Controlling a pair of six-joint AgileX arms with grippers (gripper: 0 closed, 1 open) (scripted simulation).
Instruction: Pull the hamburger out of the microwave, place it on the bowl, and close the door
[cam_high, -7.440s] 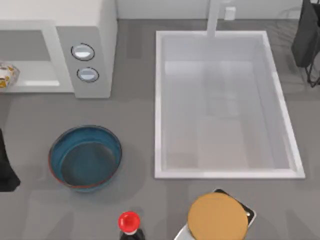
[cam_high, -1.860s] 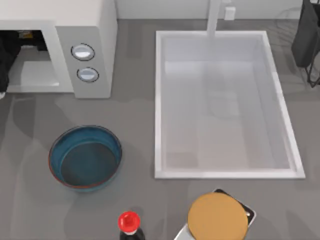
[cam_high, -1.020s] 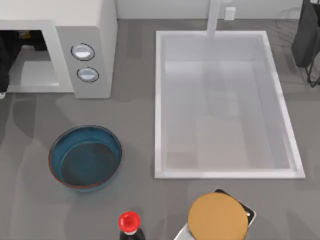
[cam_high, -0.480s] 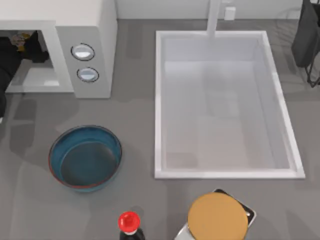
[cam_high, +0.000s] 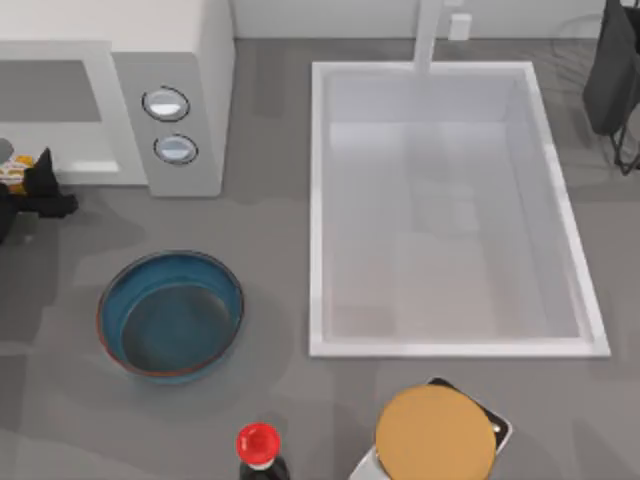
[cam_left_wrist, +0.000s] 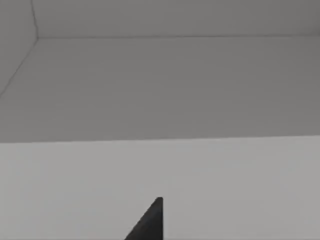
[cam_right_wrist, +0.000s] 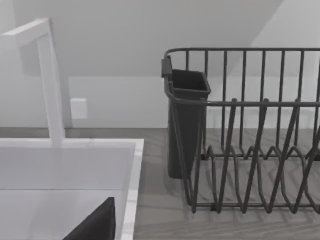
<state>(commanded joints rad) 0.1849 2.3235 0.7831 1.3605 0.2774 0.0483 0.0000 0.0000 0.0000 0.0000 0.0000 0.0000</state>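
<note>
Left gripper (cam_high: 22, 182) clamps the hamburger (cam_high: 12, 170) outside the microwave (cam_high: 170, 90), bowl (cam_high: 170, 315) at five o'clock.

- A grey surface (cam_high: 270, 250) spans the scene under soft, even light.
- A white rectangular sink basin (cam_high: 445, 210) is sunk into its right half, with a white faucet (cam_high: 428, 35) at the far edge.
- A pale wall (cam_right_wrist: 125, 45) rises behind.
- A dark wire dish rack (cam_right_wrist: 250, 130) stands far right.
</note>
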